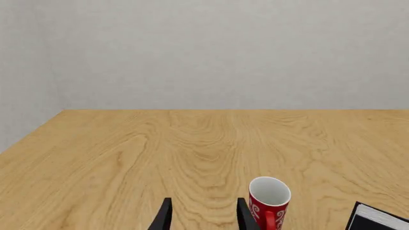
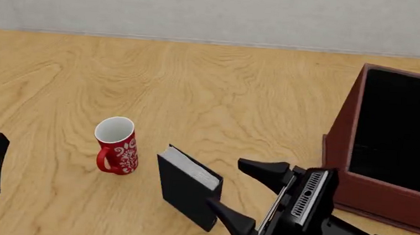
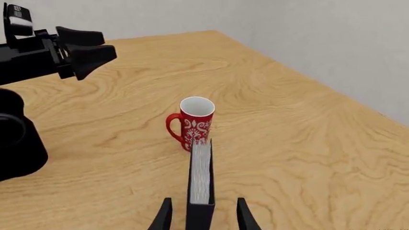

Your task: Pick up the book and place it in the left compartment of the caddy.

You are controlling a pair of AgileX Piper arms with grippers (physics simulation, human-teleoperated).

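The black book (image 2: 187, 186) stands upright on the table, white page edges up, just right of the red mug (image 2: 117, 144). My right gripper (image 2: 240, 195) is open around the book's near end; in the right wrist view the book (image 3: 200, 179) sits between the two fingers with a small gap on each side. My left gripper (image 1: 203, 218) is open and holds nothing, low over the table left of the mug (image 1: 269, 199). The caddy (image 2: 340, 154) stands at the right. Its interior (image 2: 397, 130) is all black, and I cannot make out the divider or the left compartment.
The left arm (image 3: 38, 52) shows in the right wrist view beyond the mug (image 3: 195, 122). A corner of the book (image 1: 377, 220) reaches into the left wrist view. Grey walls close off the table's far and left edges.
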